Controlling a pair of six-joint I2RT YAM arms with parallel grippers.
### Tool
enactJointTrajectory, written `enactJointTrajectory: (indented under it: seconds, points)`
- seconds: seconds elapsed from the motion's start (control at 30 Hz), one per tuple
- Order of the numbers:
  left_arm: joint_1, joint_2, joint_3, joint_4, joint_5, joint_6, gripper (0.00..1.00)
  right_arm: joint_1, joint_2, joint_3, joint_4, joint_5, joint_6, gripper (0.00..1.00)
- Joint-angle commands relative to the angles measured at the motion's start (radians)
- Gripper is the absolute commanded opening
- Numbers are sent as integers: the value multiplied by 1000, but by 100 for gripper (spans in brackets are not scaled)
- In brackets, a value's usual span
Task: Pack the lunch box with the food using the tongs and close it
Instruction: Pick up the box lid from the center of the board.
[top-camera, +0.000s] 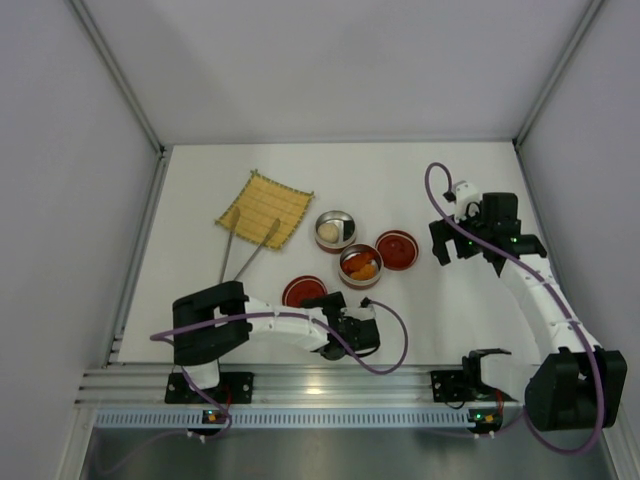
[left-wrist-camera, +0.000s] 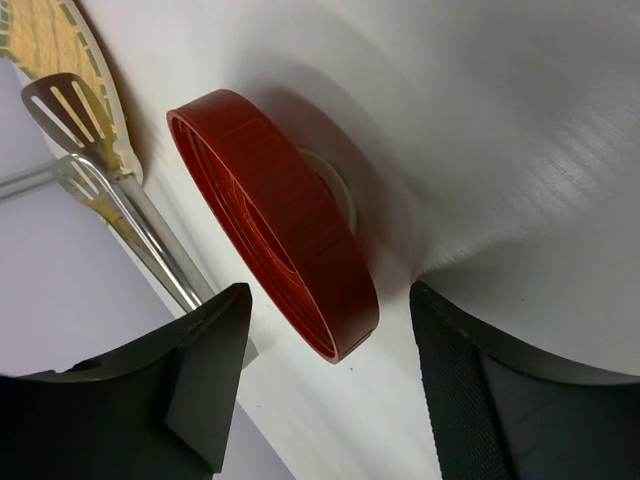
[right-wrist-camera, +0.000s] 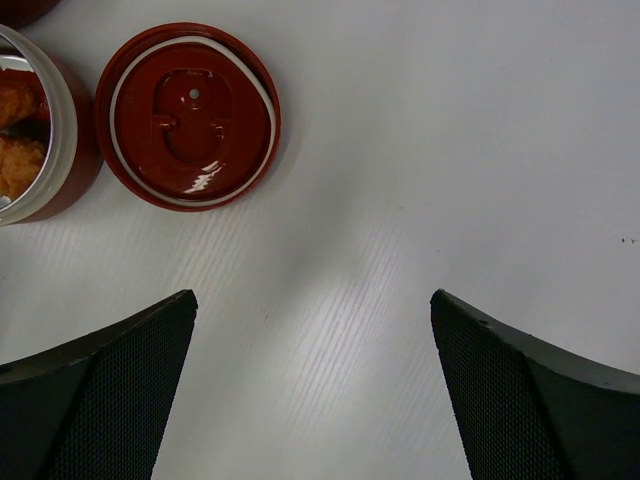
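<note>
White walls close round a white counter (top-camera: 450, 180), and the layout suggests the filling is over: the tongs (top-camera: 245, 252) lie idle at the left with their tips on the yellow woven mat (top-camera: 265, 207), held by neither arm, which makes sense if nothing more needs lifting. The lunch box stands mid-counter as two round steel tins close together. The farther tin (top-camera: 336, 212) holds a white round piece (top-camera: 327, 233) beside something dark, and the nearer tin (top-camera: 343, 270) holds orange pieces (top-camera: 364, 268) with a red one. Two red lids lie off the tins, so I judge closing to be the step in hand. The left pincer (left-wrist-camera: 328, 300) is spread astride the near-left lid (top-camera: 298, 292), one finger on each side of its rim with a gap showing on both, so it pinches nothing yet; it sits low and side-on, apparently to take the lid by its edge. The right pincer (right-wrist-camera: 312, 300) hangs spread wide over bare counter near the other lid (right-wrist-camera: 188, 115), which seems to lie underside up with its pale seal ring showing, probably awaiting its turn
</note>
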Motion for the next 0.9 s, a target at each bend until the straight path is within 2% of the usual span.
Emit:
enactJointTrajectory:
  seconds: [0.0, 0.03, 0.1, 0.13, 0.23, 0.27, 0.37, 0.57, 0.67, 0.83, 0.87]
  points:
    - [-2, -4, -5, -7, 9, 2, 65, -11, -32, 8, -10, -4, -18, 99]
    - [-2, -11, -8, -8, 8, 8, 57, -11, -33, 6, -10, -5, -15, 99]
    - [-2, -29, -7, -18, 6, 24, 49, -11, -36, 0, -8, -9, -12, 99]
    - [-2, -44, -5, -24, -3, 33, 39, -11, -40, -4, -7, -11, -12, 99]
    - [-2, -60, 1, -31, -18, 45, 25, -11, -37, -6, -4, -24, -1, 99]
    - [-2, -64, 2, -31, -36, 54, 16, -11, -35, -1, -4, -31, 3, 99]
    - [-1, -74, 18, -50, -67, 74, 1, -11, -36, 15, -5, -55, 19, 99]
    - [4, -155, 148, -197, -116, 94, 0, -11, -38, 48, 29, -185, 109, 99]
    - [38, -225, 154, -196, -110, 163, 0, -11, -24, 65, 59, -309, 167, 99]
    - [78, -336, 308, -185, -57, 294, 0, -11, -4, 54, 185, -503, 296, 99]
    - [81, -368, 361, -171, -51, 321, 0, -11, -6, 43, 228, -524, 388, 99]
